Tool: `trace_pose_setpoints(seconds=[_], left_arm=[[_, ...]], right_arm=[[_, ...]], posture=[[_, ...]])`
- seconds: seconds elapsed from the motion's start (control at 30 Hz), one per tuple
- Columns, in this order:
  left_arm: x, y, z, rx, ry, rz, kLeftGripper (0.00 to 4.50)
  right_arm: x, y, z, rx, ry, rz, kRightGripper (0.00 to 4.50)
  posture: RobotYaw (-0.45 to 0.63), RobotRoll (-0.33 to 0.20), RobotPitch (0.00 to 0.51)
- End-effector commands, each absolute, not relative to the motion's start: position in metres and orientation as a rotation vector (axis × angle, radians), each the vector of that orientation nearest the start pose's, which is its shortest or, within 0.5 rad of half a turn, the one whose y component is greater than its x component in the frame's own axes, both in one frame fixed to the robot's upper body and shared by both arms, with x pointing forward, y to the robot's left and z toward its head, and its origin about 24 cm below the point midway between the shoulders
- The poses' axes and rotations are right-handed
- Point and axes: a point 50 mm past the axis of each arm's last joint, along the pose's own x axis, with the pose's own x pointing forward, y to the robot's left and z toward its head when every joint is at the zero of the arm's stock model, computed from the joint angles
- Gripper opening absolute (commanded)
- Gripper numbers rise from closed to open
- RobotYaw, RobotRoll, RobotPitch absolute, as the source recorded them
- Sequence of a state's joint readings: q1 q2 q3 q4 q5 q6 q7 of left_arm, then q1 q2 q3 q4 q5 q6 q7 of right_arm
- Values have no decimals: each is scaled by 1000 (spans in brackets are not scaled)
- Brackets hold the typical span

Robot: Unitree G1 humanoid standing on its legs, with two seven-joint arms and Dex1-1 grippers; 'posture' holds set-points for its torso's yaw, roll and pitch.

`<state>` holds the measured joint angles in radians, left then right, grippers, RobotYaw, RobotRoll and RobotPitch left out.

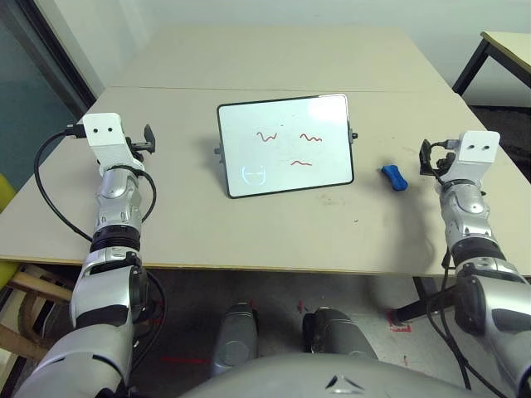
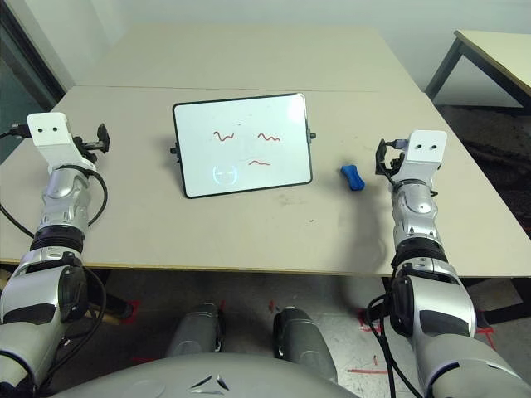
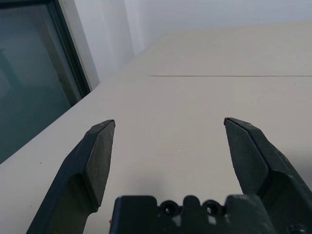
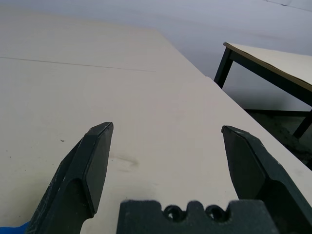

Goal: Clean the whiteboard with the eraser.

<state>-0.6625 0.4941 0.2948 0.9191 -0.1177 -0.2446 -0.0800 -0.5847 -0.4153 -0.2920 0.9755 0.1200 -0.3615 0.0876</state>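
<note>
The whiteboard (image 1: 325, 124) stands tilted at the middle of the table, black-framed, with three red squiggles and a faint blue circle of light reflected in it. The eraser (image 1: 394, 177), a small blue block, lies on the table just right of the board. My right gripper (image 1: 426, 157) hovers a little right of the eraser, open with nothing between its fingers (image 4: 95, 161); a blue sliver of the eraser (image 4: 10, 229) shows beside one finger. My left gripper (image 1: 149, 138) is well left of the board, also open and empty, its fingers (image 3: 97, 156) spread over bare tabletop.
The beige table (image 1: 249, 228) has a seam running across behind the board. A second table (image 1: 508, 43) with black legs stands at the far right. A dark window frame (image 3: 73, 53) lies beyond the table's left edge. A black cable (image 1: 41, 178) loops off my left wrist.
</note>
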Motion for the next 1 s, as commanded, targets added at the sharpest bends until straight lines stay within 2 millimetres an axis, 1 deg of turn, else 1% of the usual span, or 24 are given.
trace_pose_setpoints(seconds=[0.03, 0.17, 0.23, 0.3, 0.37, 0.5, 0.67, 0.8, 0.87, 0.93, 1.0], left_arm=[[350, 310, 111, 151, -78, 293, 4500], [350, 309, 113, 155, -83, 277, 4500], [350, 311, 120, 151, -109, 250, 4500], [351, 312, 132, 157, -144, 160, 4500], [352, 311, 142, 151, -167, 53, 4500], [348, 308, 160, 127, -170, -229, 4500], [337, 308, 167, 131, -81, -507, 4500], [324, 303, 178, 124, 13, -758, 4500], [318, 302, 182, 115, 53, -840, 4500], [311, 297, 186, 89, 119, -959, 4500], [305, 293, 189, 68, 180, -1059, 4500]], right_arm=[[331, -295, 68, -108, -57, -271, 4426], [330, -294, 73, -103, -73, -256, 4426], [333, -292, 80, -98, -67, -235, 4426], [338, -292, 88, -116, -5, -241, 4426], [341, -289, 97, -135, 42, -225, 4426], [343, -271, 118, -52, 135, -53, 4426], [339, -257, 135, 9, 259, 34, 4426], [333, -250, 142, -1, 426, 63, 4426], [332, -248, 147, -9, 447, 65, 4426], [332, -248, 152, -15, 460, 66, 4426], [332, -251, 151, -20, 500, 60, 4426]], posture=[[220, 0, 37], [211, 0, 43], [216, 0, 45], [219, 0, 46], [218, 0, 47], [215, 0, 42], [220, 0, 39], [227, 0, 38], [225, 0, 38], [220, 0, 42], [217, 0, 44]])
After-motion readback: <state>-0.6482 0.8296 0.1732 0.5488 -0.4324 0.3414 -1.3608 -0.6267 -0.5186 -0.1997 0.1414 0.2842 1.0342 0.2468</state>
